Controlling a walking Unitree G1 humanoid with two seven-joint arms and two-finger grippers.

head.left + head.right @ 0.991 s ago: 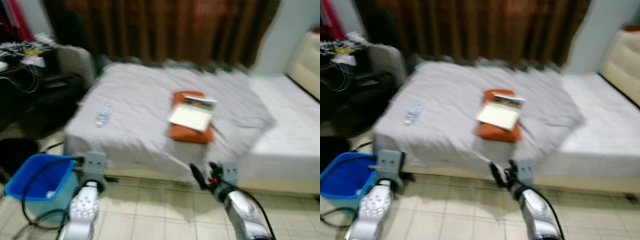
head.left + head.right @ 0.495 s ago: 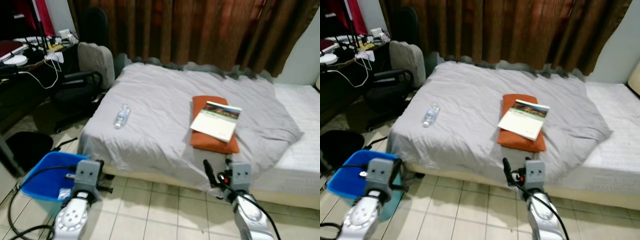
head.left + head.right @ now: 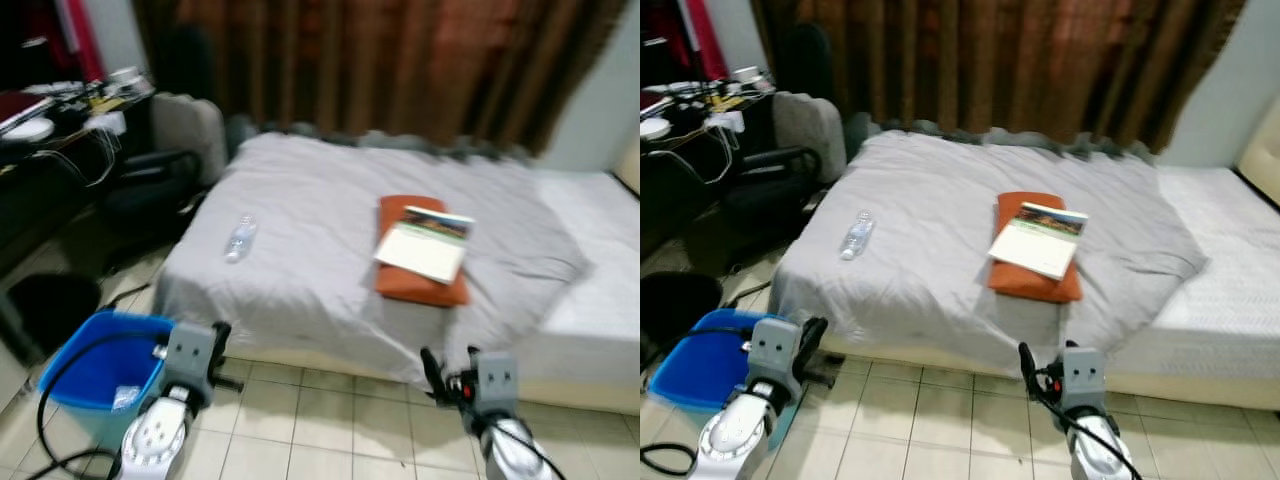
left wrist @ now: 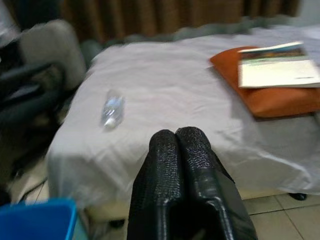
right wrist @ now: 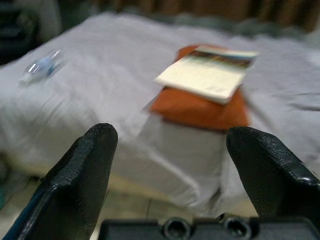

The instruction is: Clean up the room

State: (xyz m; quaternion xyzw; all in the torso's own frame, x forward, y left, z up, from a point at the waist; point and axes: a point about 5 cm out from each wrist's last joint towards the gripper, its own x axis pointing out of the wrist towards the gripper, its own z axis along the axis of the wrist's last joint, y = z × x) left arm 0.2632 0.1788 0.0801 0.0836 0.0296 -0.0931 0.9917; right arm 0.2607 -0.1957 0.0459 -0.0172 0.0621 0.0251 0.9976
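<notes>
A clear plastic bottle (image 3: pixel 853 236) lies on the grey bed (image 3: pixel 930 200), near its left side. An orange pillow (image 3: pixel 1025 275) with a book (image 3: pixel 1037 239) on top rests at the bed's middle. A blue bin (image 3: pixel 690 360) stands on the floor at the lower left. My left gripper (image 3: pixel 812 335) is shut and empty, low beside the bin; in the left wrist view its fingers (image 4: pixel 177 145) are pressed together, pointing toward the bottle (image 4: pixel 112 108). My right gripper (image 5: pixel 172 150) is open and empty, held before the bed's near edge, facing the pillow (image 5: pixel 200 110) and book (image 5: pixel 207 72).
An office chair (image 3: pixel 790 150) and a dark desk with cables (image 3: pixel 680 110) stand left of the bed. Brown curtains (image 3: pixel 990 60) hang behind. A white mattress (image 3: pixel 1230 270) adjoins the bed on the right. A black cable runs across the tiled floor (image 3: pixel 940 420) by the bin.
The whole picture has shifted and blurred, so the camera has moved. The bottle, pillow and book lie as before. Both grippers keep their states.
</notes>
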